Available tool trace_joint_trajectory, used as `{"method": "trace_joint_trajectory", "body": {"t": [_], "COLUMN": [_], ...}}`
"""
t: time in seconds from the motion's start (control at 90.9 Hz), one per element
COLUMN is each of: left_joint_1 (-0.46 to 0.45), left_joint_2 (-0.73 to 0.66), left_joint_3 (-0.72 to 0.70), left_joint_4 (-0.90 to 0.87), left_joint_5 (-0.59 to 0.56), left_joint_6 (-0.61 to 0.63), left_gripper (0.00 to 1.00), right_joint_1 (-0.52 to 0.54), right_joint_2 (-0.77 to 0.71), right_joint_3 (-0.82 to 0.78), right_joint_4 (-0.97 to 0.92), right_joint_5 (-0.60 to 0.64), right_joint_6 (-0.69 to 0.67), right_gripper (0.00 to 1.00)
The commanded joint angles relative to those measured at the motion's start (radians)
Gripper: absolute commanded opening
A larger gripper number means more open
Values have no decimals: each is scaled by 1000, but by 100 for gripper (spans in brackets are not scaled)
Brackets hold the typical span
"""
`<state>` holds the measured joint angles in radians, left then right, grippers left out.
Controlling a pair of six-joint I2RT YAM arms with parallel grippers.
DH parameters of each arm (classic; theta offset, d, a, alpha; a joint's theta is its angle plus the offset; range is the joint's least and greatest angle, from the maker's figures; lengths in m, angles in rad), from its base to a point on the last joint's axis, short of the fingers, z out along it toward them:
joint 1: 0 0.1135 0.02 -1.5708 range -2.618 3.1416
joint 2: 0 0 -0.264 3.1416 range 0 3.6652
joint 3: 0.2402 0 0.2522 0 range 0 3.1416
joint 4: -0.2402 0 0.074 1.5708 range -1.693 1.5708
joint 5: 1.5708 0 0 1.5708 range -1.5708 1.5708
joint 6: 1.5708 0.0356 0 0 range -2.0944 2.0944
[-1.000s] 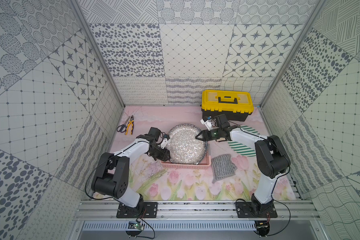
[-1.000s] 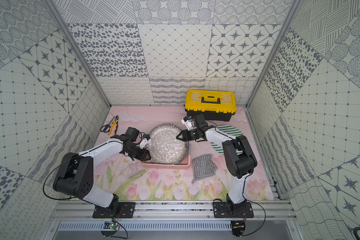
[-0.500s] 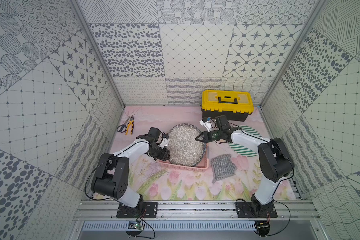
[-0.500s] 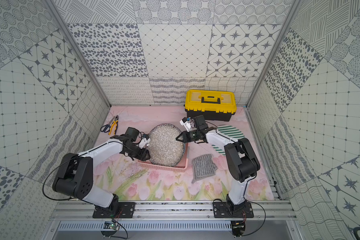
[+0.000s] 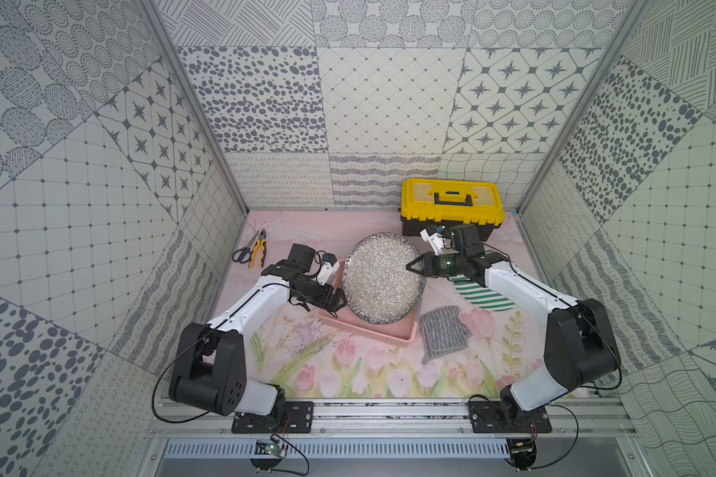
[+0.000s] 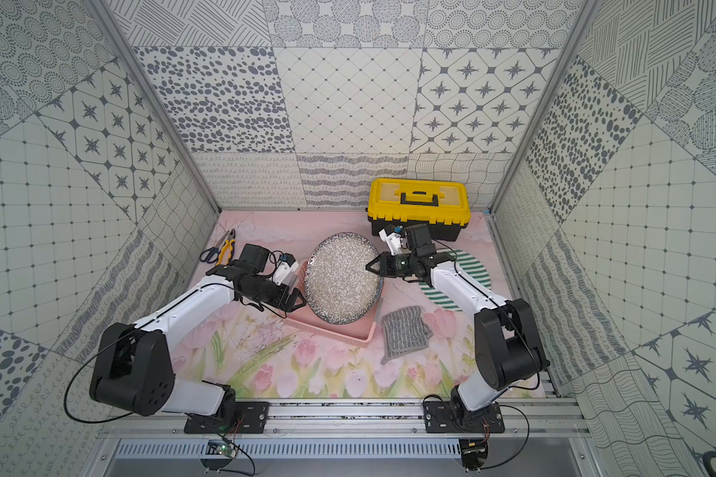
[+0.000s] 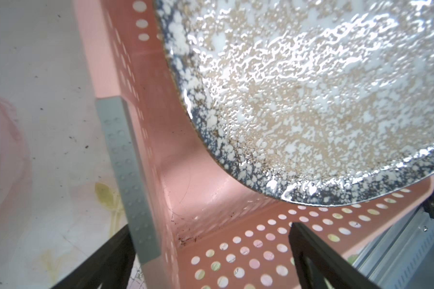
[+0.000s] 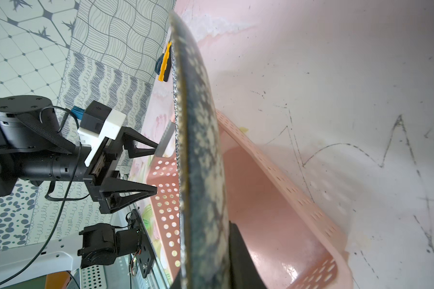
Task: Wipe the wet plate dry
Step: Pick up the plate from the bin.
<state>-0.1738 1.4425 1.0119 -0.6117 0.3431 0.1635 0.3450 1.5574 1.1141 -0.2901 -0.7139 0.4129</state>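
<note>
Grey cloth [image 5: 443,332] — flat beside the tilted plate [image 5: 383,285].

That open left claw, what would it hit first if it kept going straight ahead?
Most likely the plate, at its near edge; the right gripper holds it tilted over the basket. The basket's wall lies close by the left gripper, so it might catch that first.

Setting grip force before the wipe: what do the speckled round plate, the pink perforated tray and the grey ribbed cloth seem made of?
The speckled round plate: likely glazed ceramic or stoneware; glossy, bumpy glints, dark rim. The pink perforated tray: moulded plastic, smooth semi-gloss, punched round holes. The grey ribbed cloth: soft knitted or microfibre textile, matte, lying limp; fibre unclear.
</note>
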Motion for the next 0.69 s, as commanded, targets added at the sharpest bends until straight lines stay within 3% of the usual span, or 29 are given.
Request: {"method": "trace_joint_trajectory", "body": {"t": [0.0, 0.143, 0.253, 0.44, 0.682], "left_joint_1": [36, 102, 147, 160, 161], "left_joint_2": [-52, -116, -147, -145, -104], "left_joint_3": [66, 116, 128, 121, 151], "left_joint_4": [-80, -106, -81, -23, 49], "left_joint_5": [140, 253, 364, 495, 694], "left_joint_6": [26, -28, -96, -193, -338], "left_gripper": [100, 100, 100, 99, 95], "right_joint_1": [-5, -24, -37, -38, -17], "right_joint_2": [-93, -139, -154, -168, -177], "right_joint_3": [54, 61, 43, 0, -15], "right_joint_4": [166, 187, 292, 453, 469], "right_joint_5": [-123, -127, -198, -282, -322], "right_joint_6": [69, 112, 194, 319, 316], "right_gripper": [0, 0, 0, 0, 0]}}
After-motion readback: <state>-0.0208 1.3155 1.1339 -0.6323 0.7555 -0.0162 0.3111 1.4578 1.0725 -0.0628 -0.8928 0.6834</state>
